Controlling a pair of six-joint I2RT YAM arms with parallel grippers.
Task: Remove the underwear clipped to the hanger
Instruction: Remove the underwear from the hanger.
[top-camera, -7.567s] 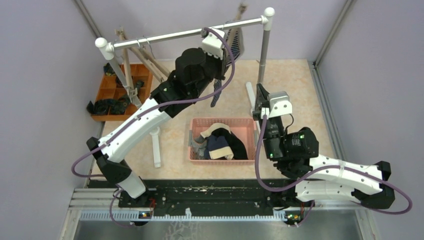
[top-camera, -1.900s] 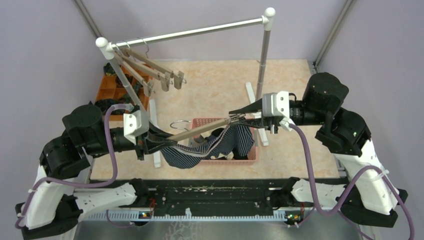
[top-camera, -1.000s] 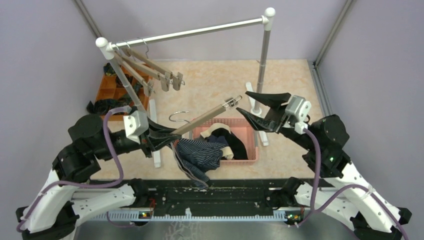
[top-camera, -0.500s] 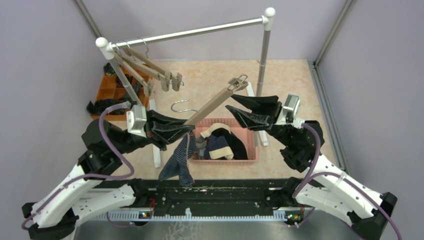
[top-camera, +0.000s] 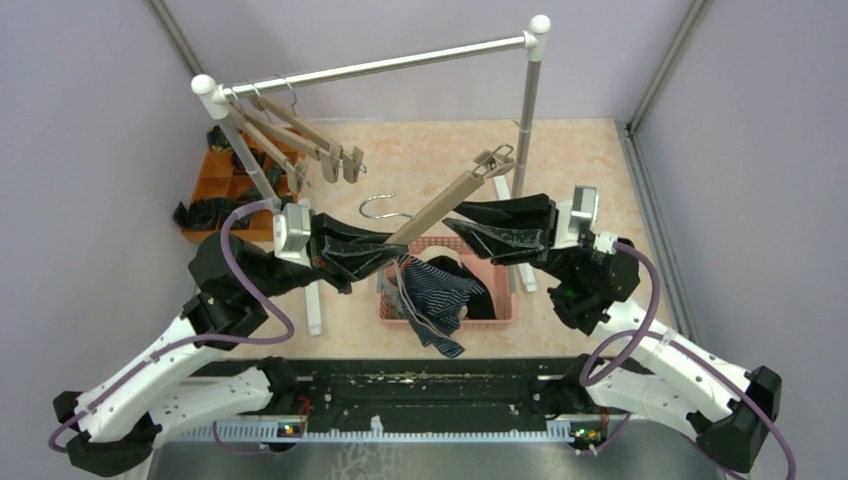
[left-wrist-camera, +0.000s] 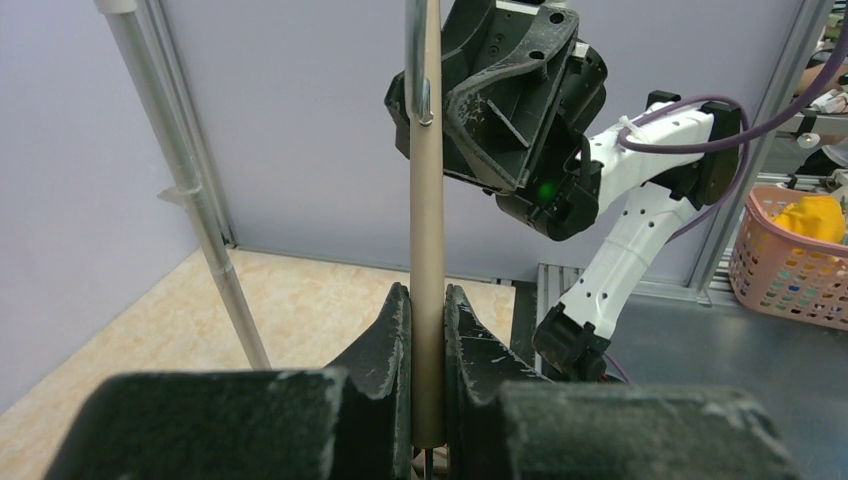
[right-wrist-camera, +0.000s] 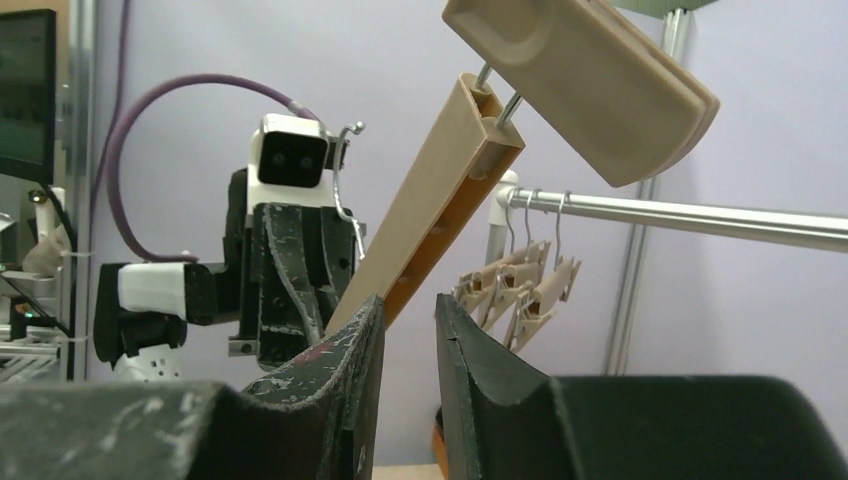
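Left hand (top-camera: 392, 247) pinches the hanger (top-camera: 445, 203); striped underwear (top-camera: 435, 300) dangles over basket (top-camera: 490, 320)

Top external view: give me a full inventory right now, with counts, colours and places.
clothes rail: one, silver, across the back.
empty clip hangers: about three, beige, rail's left end.
held clip hanger: one, beige, tilted above the basket.
striped underwear: one, navy-white, hanging over the basket's front rim.
basket: one, pink, centre; dark cloth inside.
orange tray: one, far left; dark bundles in it.
left gripper: black, shut on the held clip hanger.
right gripper: black, open beside that hanger.
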